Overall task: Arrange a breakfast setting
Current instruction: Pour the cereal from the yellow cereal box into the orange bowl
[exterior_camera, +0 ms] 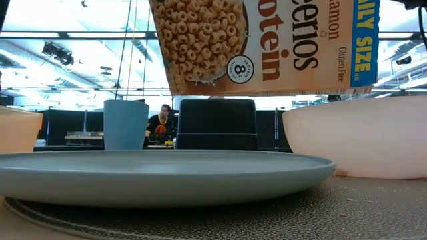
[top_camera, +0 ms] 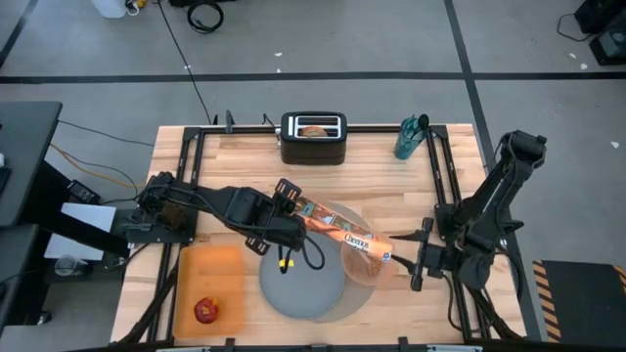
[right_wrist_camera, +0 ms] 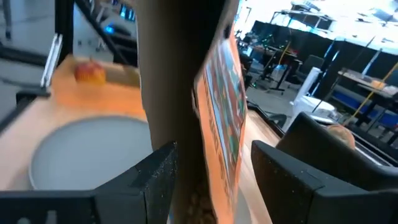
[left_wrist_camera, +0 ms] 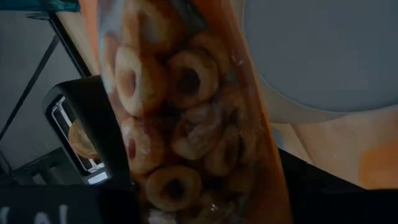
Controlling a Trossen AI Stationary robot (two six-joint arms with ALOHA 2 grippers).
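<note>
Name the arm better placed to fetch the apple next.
Left, likely: the apple lies on the orange board on its side; the right tool sits beyond the bowl, though the left tool holds the cereal box.

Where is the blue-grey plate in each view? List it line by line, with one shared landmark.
High view: plate at bottom centre, on the mat.
Low view: across the foreground.
Left wrist view: upper right.
Right wrist view: lower left.
Landmark: the cereal box, seen in all four.
</note>
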